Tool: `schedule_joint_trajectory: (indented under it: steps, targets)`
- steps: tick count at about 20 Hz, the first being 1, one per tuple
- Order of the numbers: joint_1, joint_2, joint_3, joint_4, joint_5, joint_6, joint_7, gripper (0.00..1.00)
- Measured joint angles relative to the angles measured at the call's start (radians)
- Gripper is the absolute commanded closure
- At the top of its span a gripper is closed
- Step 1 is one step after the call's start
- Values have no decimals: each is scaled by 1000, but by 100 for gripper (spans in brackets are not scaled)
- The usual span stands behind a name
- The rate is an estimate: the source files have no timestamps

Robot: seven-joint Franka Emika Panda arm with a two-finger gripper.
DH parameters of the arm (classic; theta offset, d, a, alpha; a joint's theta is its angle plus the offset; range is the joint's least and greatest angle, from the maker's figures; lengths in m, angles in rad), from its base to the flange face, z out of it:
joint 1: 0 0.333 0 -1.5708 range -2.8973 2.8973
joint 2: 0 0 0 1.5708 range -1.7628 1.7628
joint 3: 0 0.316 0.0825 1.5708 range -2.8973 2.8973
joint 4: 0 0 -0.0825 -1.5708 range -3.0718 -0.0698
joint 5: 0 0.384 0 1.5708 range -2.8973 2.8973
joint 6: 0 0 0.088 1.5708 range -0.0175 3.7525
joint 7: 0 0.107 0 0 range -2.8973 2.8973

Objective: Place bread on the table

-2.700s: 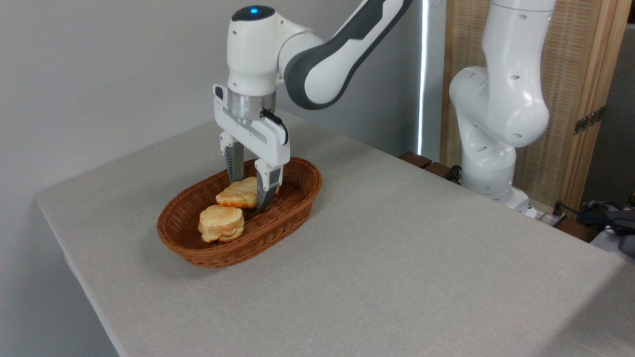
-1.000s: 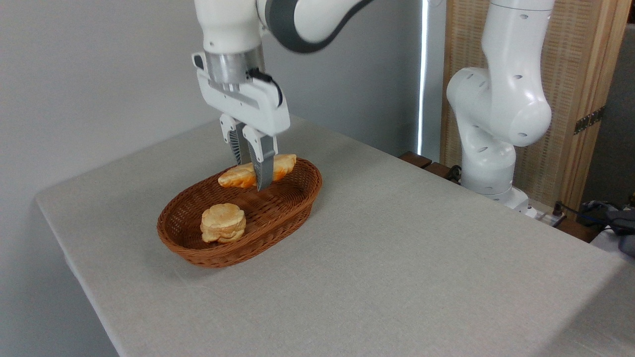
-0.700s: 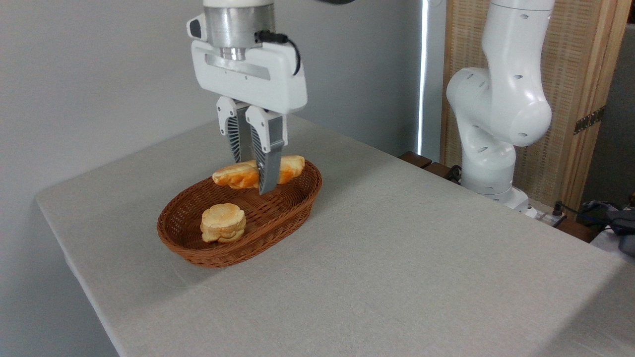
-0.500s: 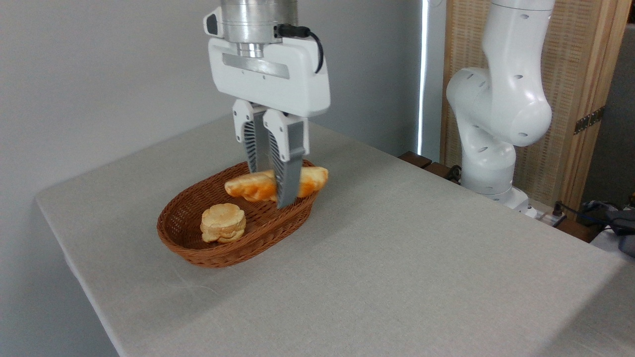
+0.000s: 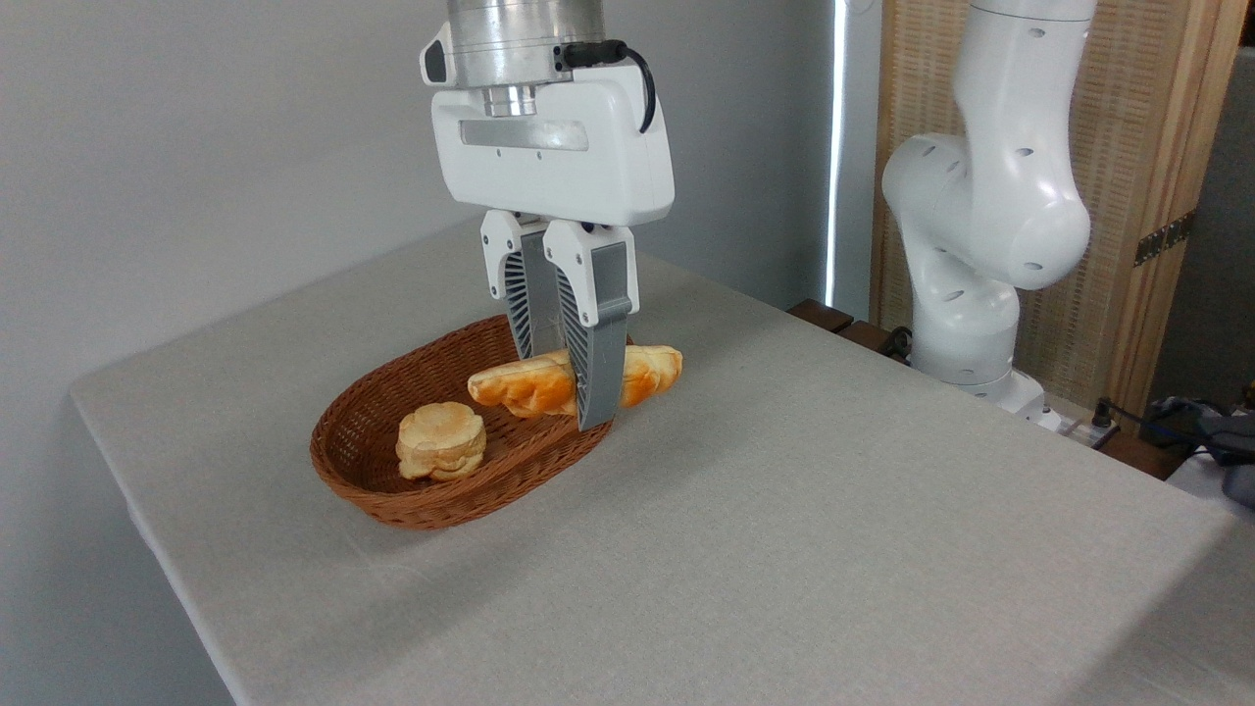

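The gripper hangs fingers-down from the top of the picture, its grey ribbed fingers pinched narrowly on the middle of the bread, which it holds lengthwise and nearly level, clear of everything below it. Going from left to right: at about nine o'clock from the held loaf, the small round pale bun lies on the floor of the brown oval wicker basket, towards the basket's left end and well apart from the fingers. The basket itself rests on the table at roughly eight o'clock from the gripper, its long axis running from lower left to upper right. The bread's left pointed end hangs above the basket's right half, while its right end reaches out past the basket's rim at about three o'clock, over bare cloth (the loaf touches neither the wicker nor the table). The near finger crosses in front of the loaf and hides its middle; the far finger shows behind it. Further right, at about two o'clock from the gripper and beyond the table's far edge, the white base and lower joints of the robot arm stand upright before a wooden slatted screen.
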Motion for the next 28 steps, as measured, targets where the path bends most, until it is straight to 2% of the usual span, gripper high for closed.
schedule_joint_trajectory:
  steps: [4,21,24,28]
  targets:
    - [0,-4,0,3,0,-34,0,0]
    - [-2,-9,-7,8,-1,-35,-3,0]
    - [-6,-9,-29,17,-45,-35,-60,0]
    - [-9,-8,-58,18,-210,-38,-140,0]
